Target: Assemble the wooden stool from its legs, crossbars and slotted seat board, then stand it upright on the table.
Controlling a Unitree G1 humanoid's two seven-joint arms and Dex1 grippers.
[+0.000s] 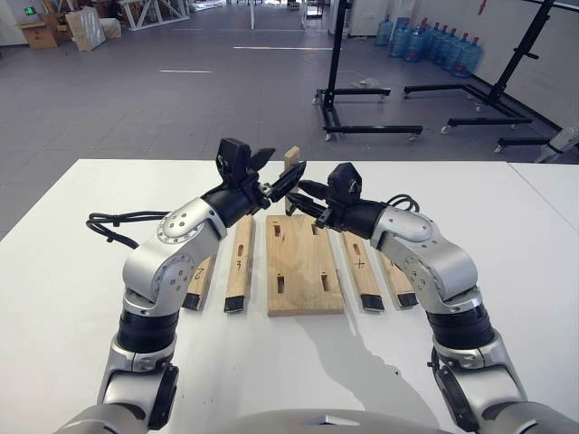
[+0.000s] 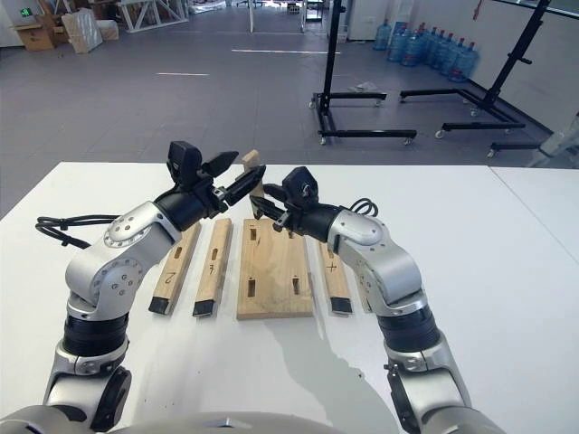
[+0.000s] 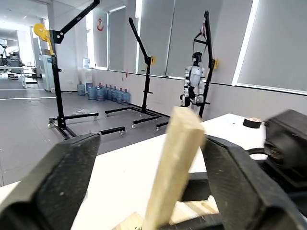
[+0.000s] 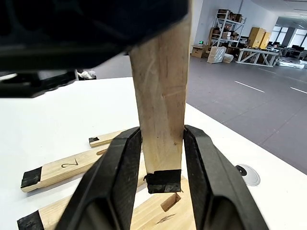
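Wooden crossbar [image 4: 160, 91] upright, long axis vertical, dark end down over seat board [image 1: 303, 267], right gripper [image 4: 161, 143] clamped on it, left gripper [image 3: 149, 168] spread wide around its top

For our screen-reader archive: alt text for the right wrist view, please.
The right gripper clamps an upright wooden crossbar, its black-tipped end well above a slot in the seat board. Legs lie on the white table.

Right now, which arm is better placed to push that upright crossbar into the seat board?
Probably right: the right end effector is shut on the crossbar well above the seat board; the left end effector stands open around its top.
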